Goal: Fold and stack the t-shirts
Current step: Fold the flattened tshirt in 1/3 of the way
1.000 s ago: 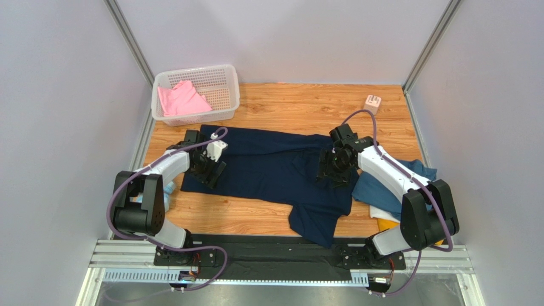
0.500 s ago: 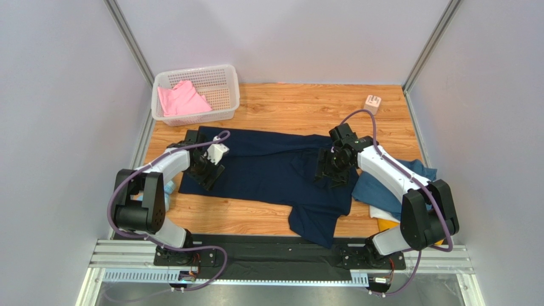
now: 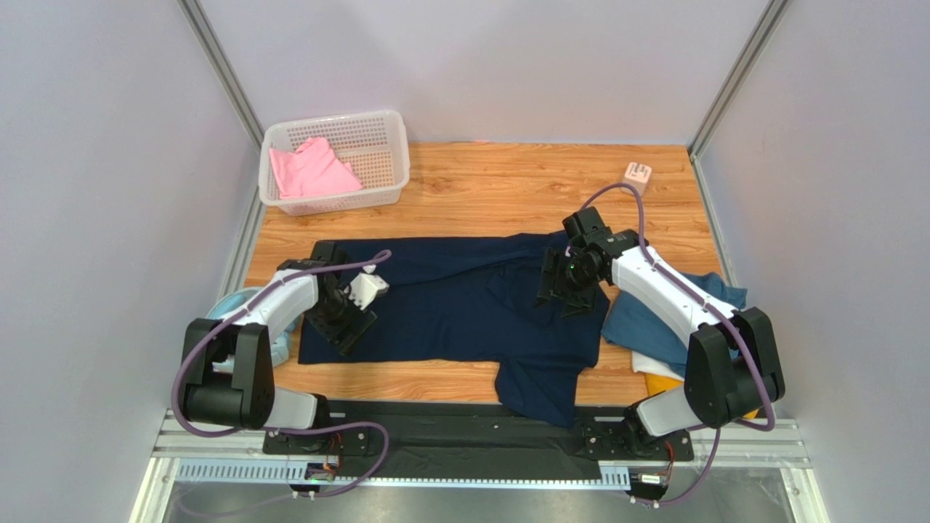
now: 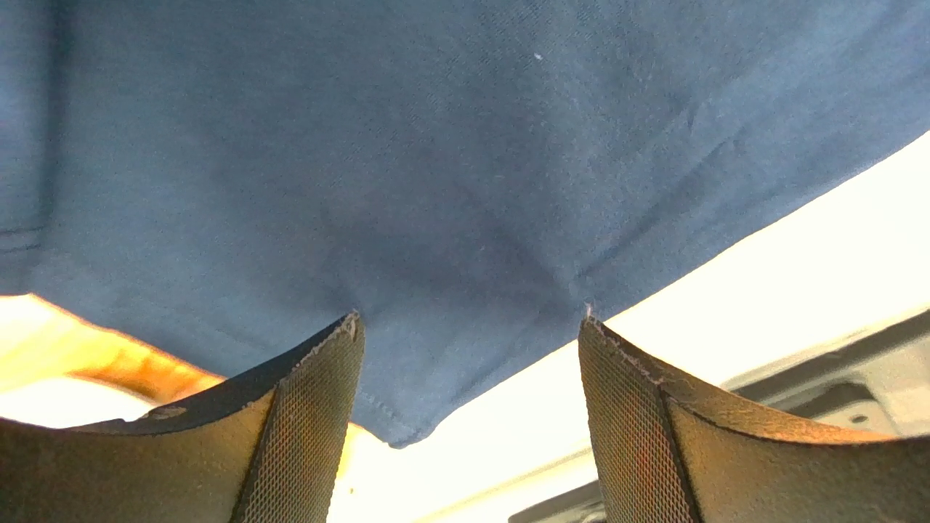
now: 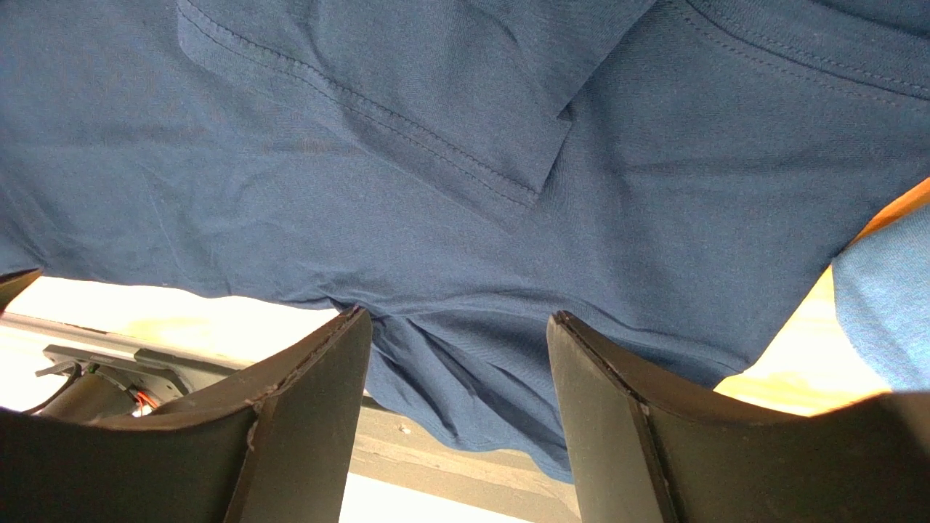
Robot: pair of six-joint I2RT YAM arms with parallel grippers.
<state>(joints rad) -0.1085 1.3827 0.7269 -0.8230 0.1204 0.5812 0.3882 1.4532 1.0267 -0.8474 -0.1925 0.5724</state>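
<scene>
Big navy t-shirt (image 3: pixel 458 294) lies spread across mid worktop (image 3: pixel 491 180), long axis 9-to-3 o'clock, w/ one flap running toward 6 o'clock as far as the near edge, btwn the two arm bases. Left arm (image 3: pixel 278 300) comes in from 8 o'clock; left jaws sit down on the shirt's 9 o'clock end, close to its near hem. Left wrist cam: both fingers (image 4: pixel 306 436) set wide apart, mesh-textured pads, tips pressing the navy t-shirt (image 4: pixel 437 163), which puckers at each tip; nothing pinched btwn them. Right arm (image 3: pixel 666 289) reaches in from 4 o'clock; right jaws hover above the shirt near its 3 o'clock end. Right wrist cam: fingers (image 5: pixel 295 425) likewise wide, tips above the navy t-shirt (image 5: pixel 328 163) w/ creases gathering btwn them, and a double-stitched sleeve hem (image 5: pixel 437 142) just beyond; not gripping anything. Teal t-shirt (image 3: pixel 655 316) lies bunched at 4 o'clock, its edge touching the navy one & partly under the right arm; the teal t-shirt (image 5: pixel 890 316) also shows as a sliver at 3 o'clock in the right wrist cam. Beneath it, toward 5 o'clock, a bit of white t-shirt (image 3: pixel 660 367) & a corner of mustard t-shirt (image 3: pixel 658 385) stick out. Pink t-shirt (image 3: pixel 309 169) is crumpled in the white mesh basket (image 3: pixel 338 118) at 11 o'clock, apart from the navy one. Small pale box (image 3: pixel 638 173) sits at the 1 o'clock corner; any print on it too small to read. Pale-blue item (image 3: pixel 282 349) at 8 o'clock is mostly hidden by the left arm, can't tell what.
</scene>
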